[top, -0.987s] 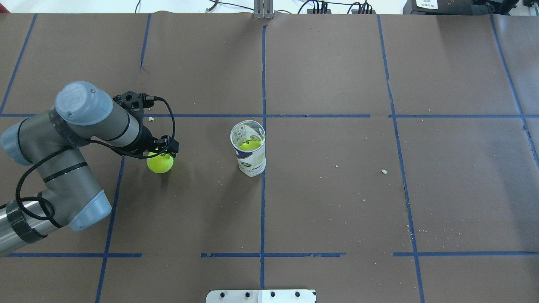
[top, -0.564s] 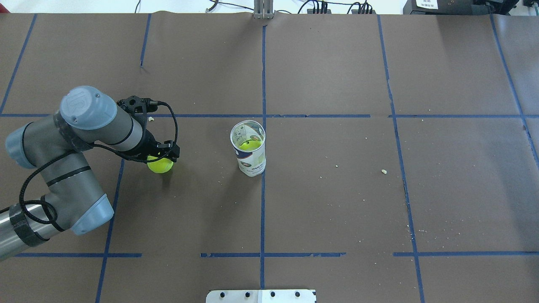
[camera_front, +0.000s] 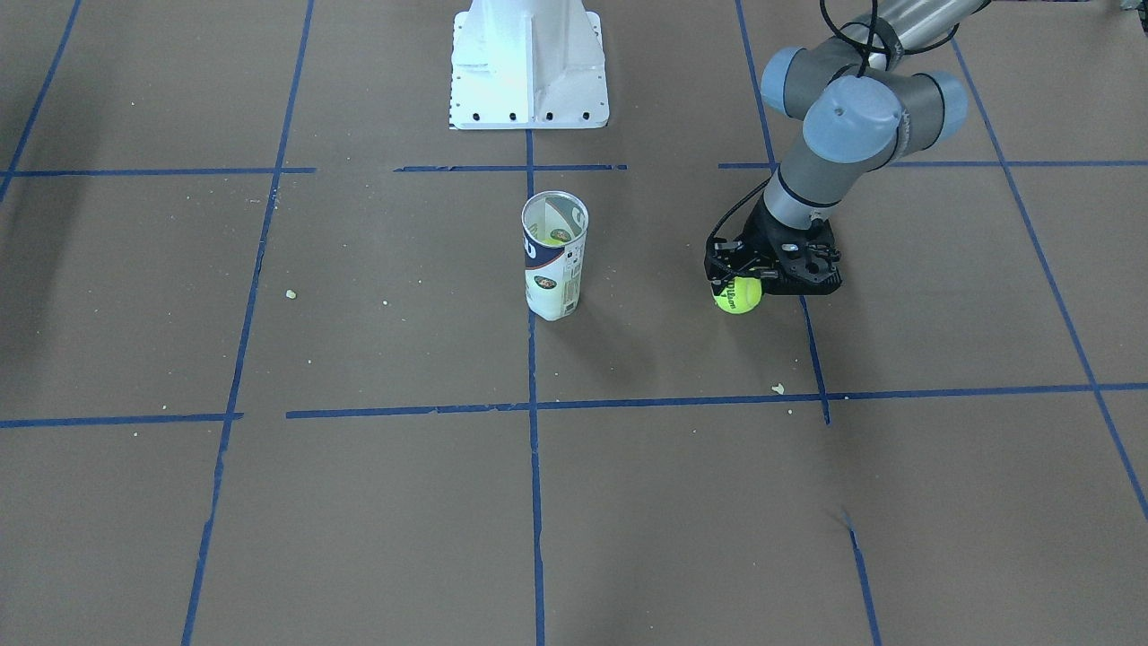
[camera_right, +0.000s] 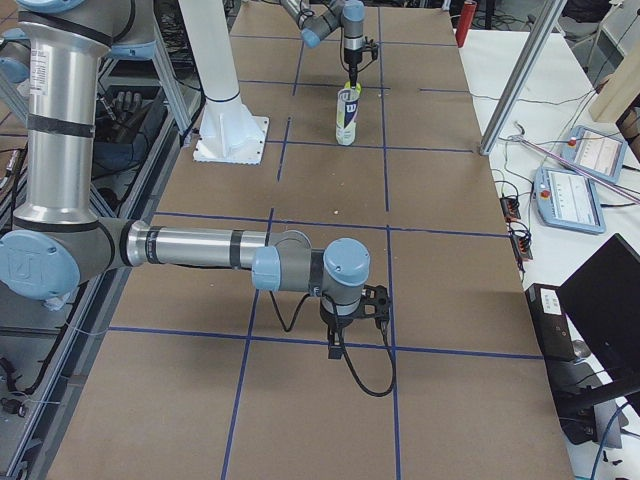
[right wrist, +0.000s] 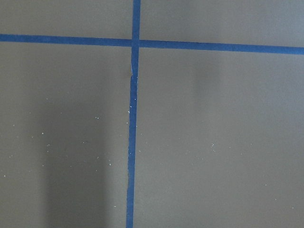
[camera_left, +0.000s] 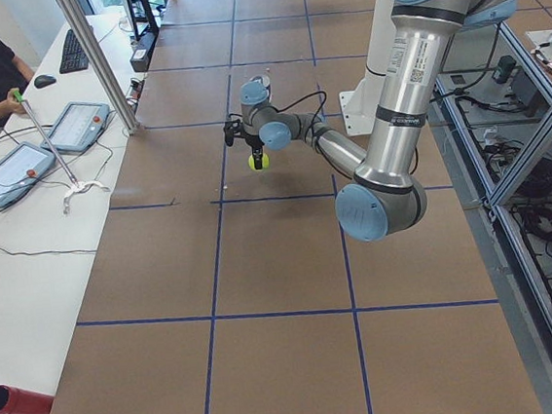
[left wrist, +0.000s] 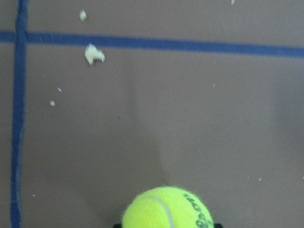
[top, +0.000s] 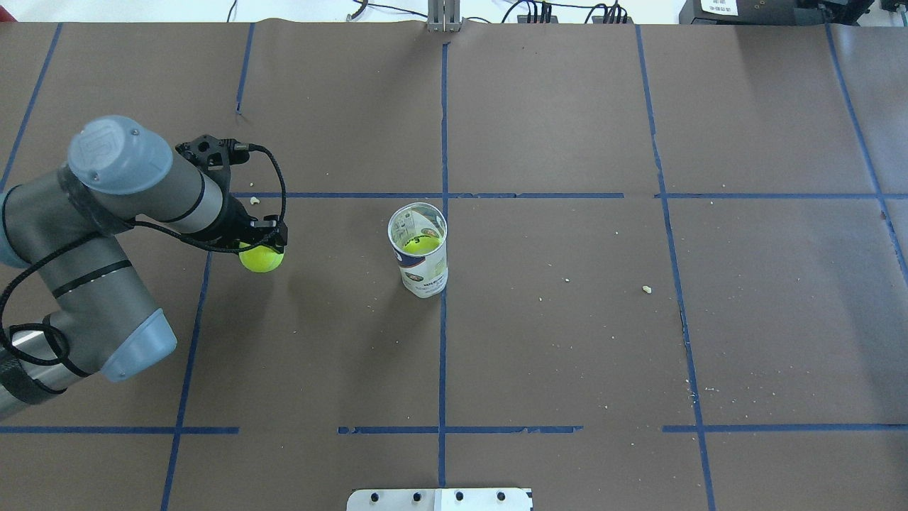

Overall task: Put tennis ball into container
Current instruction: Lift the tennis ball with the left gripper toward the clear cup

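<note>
Left hand (top: 262, 248) clamps the tennis ball (top: 260, 260), bare table (top: 340, 284) between it and the upright container (top: 420, 266).

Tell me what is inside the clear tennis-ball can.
One yellow-green ball lies inside the container, seen through its open top. The printed label covers the lower wall, so whatever might lie beneath that ball cannot be seen.

Yellow-green tennis ball (top: 261, 259), black logo showing, sits clamped in the left gripper (top: 260, 248), over toward the tabletop's left edge. Clear container (top: 420, 273) stands upright mid-tabletop, top open, another ball (top: 421, 244) inside.
</note>
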### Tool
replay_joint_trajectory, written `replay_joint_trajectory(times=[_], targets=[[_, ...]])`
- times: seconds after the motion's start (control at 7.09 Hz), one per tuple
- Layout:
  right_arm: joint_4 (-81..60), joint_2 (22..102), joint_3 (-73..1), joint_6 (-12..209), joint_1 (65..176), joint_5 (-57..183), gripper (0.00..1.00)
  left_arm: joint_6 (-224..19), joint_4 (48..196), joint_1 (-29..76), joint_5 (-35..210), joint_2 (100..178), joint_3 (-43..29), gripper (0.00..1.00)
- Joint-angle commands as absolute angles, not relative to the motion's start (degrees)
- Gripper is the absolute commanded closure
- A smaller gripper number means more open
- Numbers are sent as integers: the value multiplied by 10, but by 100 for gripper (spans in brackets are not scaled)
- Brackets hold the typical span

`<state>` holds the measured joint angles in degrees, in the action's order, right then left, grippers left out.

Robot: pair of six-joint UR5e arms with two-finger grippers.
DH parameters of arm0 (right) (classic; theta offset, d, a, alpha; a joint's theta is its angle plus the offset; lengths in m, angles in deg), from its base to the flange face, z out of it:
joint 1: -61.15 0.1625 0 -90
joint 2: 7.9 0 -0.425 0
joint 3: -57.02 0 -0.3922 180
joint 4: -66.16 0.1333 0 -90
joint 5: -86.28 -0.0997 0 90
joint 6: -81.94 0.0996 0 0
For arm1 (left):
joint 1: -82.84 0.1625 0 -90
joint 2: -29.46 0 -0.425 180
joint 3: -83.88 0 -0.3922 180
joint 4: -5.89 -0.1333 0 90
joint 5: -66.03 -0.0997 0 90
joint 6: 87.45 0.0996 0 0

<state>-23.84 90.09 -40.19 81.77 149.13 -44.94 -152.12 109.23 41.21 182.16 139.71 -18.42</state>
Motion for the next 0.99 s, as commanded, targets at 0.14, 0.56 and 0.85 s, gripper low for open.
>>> replay_joint_trajectory(times=[0.14, 0.56, 0.85], targets=[[-238, 901, -402, 818, 1491, -449, 0, -1518, 910, 366, 1823, 1474, -259, 100], [-238, 901, -402, 818, 1491, -449, 0, -1521, 790, 362, 1841, 1571, -290, 100], [-238, 901, -402, 818, 1491, -449, 0, -1566, 788, 365, 1878, 1623, -271, 100]])
